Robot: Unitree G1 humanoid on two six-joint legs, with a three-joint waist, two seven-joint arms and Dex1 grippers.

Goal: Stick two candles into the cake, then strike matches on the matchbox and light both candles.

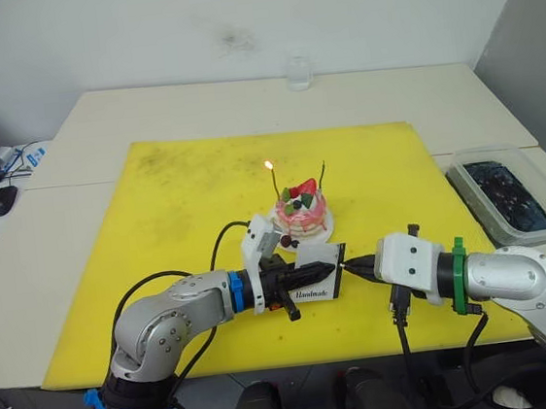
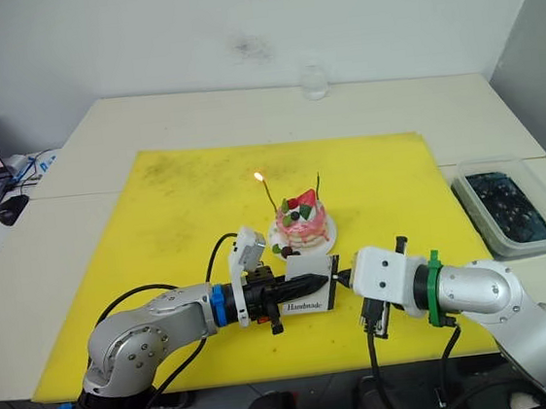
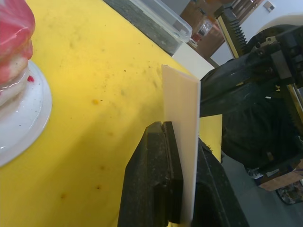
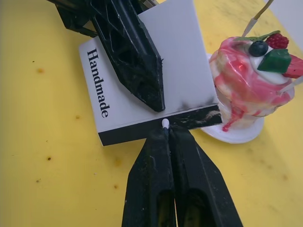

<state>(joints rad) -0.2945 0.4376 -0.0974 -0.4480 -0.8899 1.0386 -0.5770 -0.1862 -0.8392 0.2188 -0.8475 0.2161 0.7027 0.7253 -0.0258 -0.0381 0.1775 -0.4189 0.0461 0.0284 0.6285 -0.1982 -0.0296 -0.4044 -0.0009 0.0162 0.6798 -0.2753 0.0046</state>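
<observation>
The left hand (image 1: 327,271) clamped the matchbox (image 4: 142,90) upright beside the cake (image 1: 302,211), presenting its black strip so the right hand (image 4: 165,126), pinched on a match (image 4: 165,124), could strike.

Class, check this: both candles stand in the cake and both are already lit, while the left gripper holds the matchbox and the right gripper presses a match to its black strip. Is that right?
Not quite. Only one candle is lit: the left eye view shows a flame on the left candle, none on the right candle. Both stand in the cake; the left gripper holds the matchbox, and the right gripper presses a match to its black strip.
</observation>
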